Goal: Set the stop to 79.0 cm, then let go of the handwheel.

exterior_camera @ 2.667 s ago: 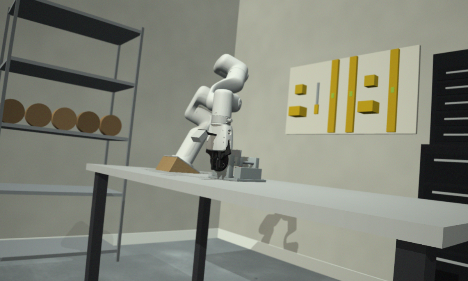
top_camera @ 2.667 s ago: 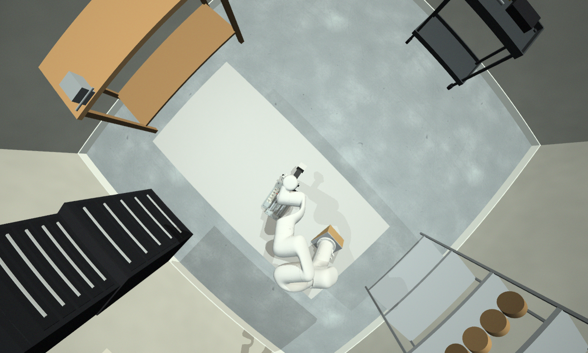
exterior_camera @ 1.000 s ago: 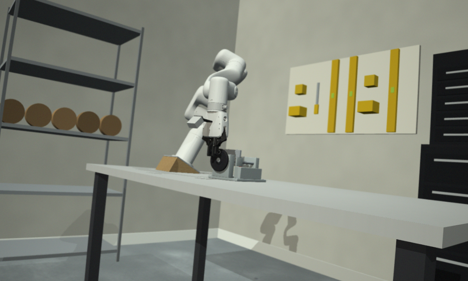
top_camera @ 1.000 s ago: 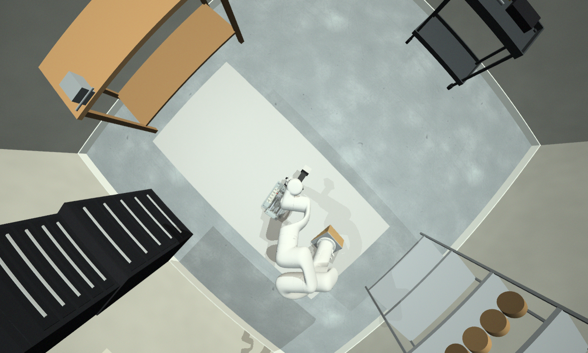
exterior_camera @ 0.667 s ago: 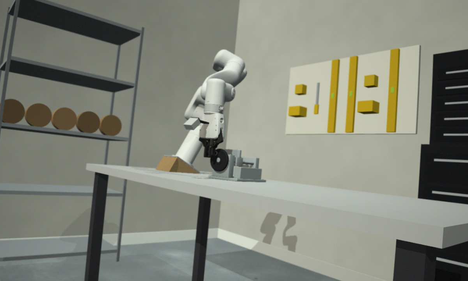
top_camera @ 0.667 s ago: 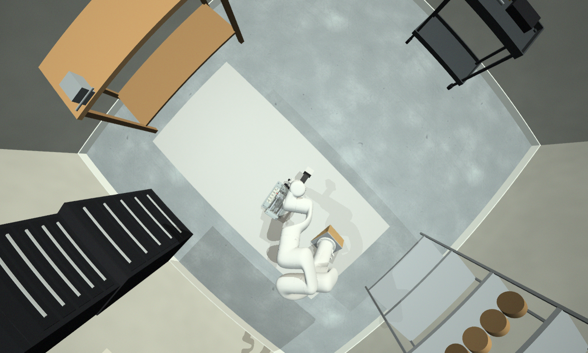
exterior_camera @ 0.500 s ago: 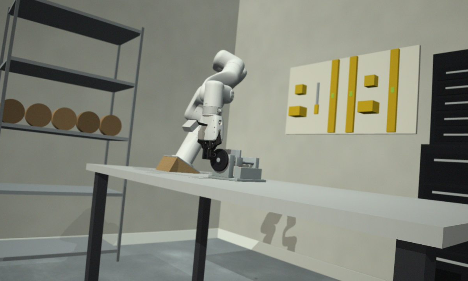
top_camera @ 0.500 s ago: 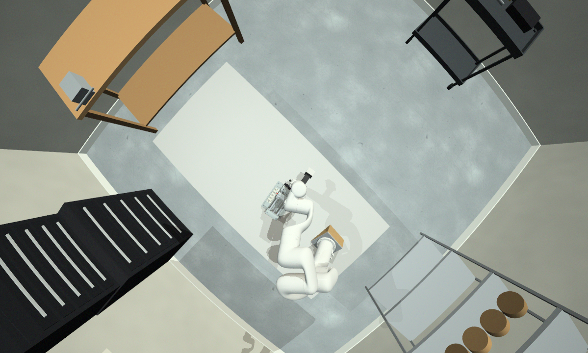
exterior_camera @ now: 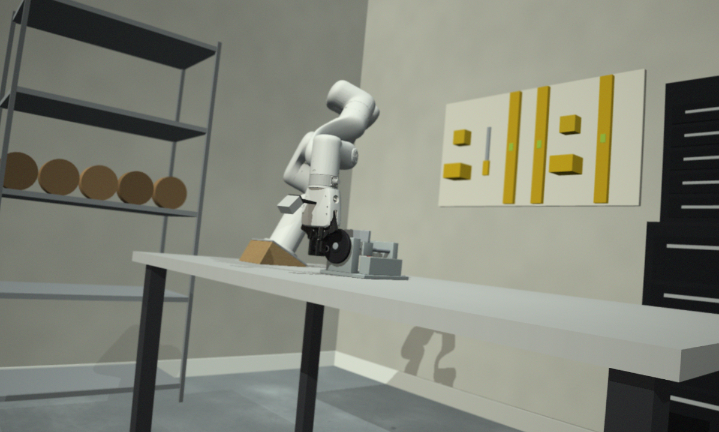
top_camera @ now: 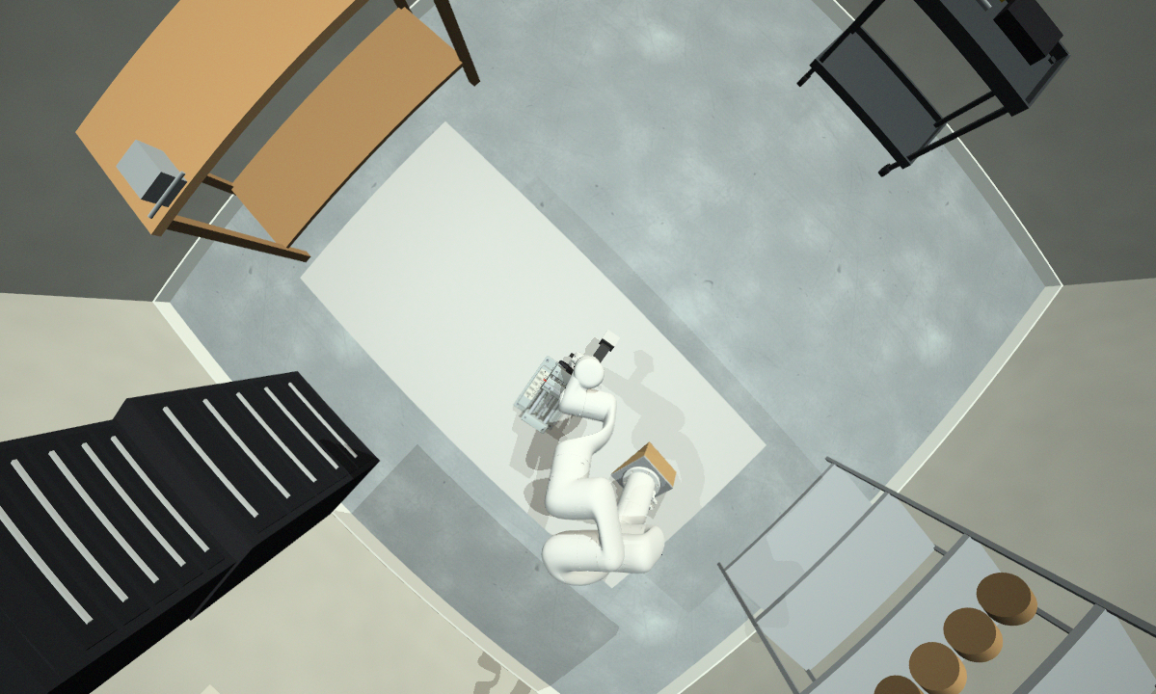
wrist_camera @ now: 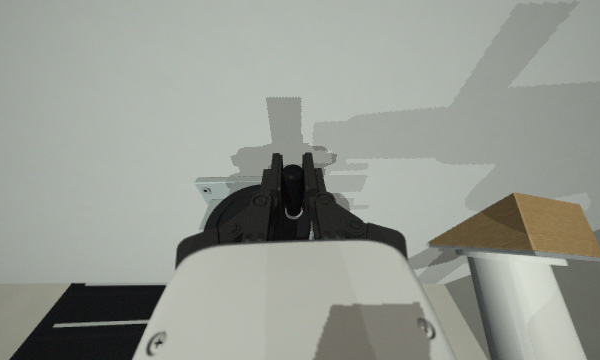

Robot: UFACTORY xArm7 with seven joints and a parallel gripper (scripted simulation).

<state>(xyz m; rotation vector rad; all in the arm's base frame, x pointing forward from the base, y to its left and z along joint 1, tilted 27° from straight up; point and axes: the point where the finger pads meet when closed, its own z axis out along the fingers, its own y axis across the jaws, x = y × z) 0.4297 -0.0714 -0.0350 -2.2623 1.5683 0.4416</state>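
The claw (top_camera: 573,357) (exterior_camera: 318,252) (wrist_camera: 292,166) is gripping the black handle (exterior_camera: 327,248) (wrist_camera: 293,182) of the handwheel (top_camera: 565,366) (exterior_camera: 338,246) (wrist_camera: 230,210) — its two dark fingers are flanking the grip closely, one on each side. In the exterior view the claw is pointing down at the wheel's near side, and the black wheel is standing upright at one end of the grey fixture (top_camera: 525,405) (exterior_camera: 380,266) (wrist_camera: 215,187). That fixture is resting on the pale table (top_camera: 478,258) (exterior_camera: 458,300) (wrist_camera: 130,100), near the arm's wooden wedge base (top_camera: 665,464) (exterior_camera: 267,252) (wrist_camera: 562,225) but apart from it. The handwheel is not being released. The stop itself is too small to pick out among the fixture's parts, and no scale is showing legibly, so I cannot tell what setting it is at.

The white arm (top_camera: 578,466) (exterior_camera: 324,155) (wrist_camera: 515,300) is rising from the wedge, bending over and reaching down to the wheel. Behind the table, a metal rack (top_camera: 996,550) (exterior_camera: 211,134) is holding a row of round brown pieces (top_camera: 972,634) (exterior_camera: 98,182). On the wall a pale board (exterior_camera: 625,139) is carrying yellow bars and blocks — beside it a black cabinet (top_camera: 245,483) (exterior_camera: 694,204) (wrist_camera: 70,305) is standing.
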